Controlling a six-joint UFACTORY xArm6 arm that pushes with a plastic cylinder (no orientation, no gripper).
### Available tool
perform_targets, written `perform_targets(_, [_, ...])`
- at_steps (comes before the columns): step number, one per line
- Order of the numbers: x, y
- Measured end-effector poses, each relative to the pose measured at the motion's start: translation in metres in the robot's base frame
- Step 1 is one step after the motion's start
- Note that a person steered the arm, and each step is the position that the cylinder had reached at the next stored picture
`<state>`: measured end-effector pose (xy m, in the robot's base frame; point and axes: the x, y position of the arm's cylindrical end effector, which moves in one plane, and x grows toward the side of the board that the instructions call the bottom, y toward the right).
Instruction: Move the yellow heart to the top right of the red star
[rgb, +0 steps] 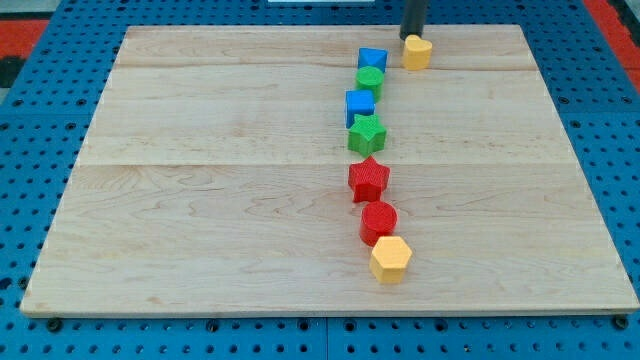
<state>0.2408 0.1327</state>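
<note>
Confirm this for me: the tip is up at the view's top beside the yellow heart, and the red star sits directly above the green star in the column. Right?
Not quite. The camera view shows the red star directly below the green star, not above it. The rest holds: my tip is at the view's top, right beside the yellow heart.

A pale wooden bench (220, 200), made of long planks with fine grain running across the view, is filling most of the scene. Around the bench, a blue perforated metal base (40, 180) with rows of small round holes is showing on the view's left, right and bottom. Beyond the bench's far corners, red patches of surface (20, 35) are peeking in at the view's top. Even, soft light is falling on the bench, casting only faint shadows.
</note>
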Motion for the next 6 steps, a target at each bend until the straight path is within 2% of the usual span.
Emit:
perform_targets(1, [0.092, -0.018])
perform_targets(2, [0.138, -0.015])
perform_targets(3, [0.096, -0.010])
perform_targets(4, [0.126, 0.033])
perform_targets(6, [0.210, -0.010])
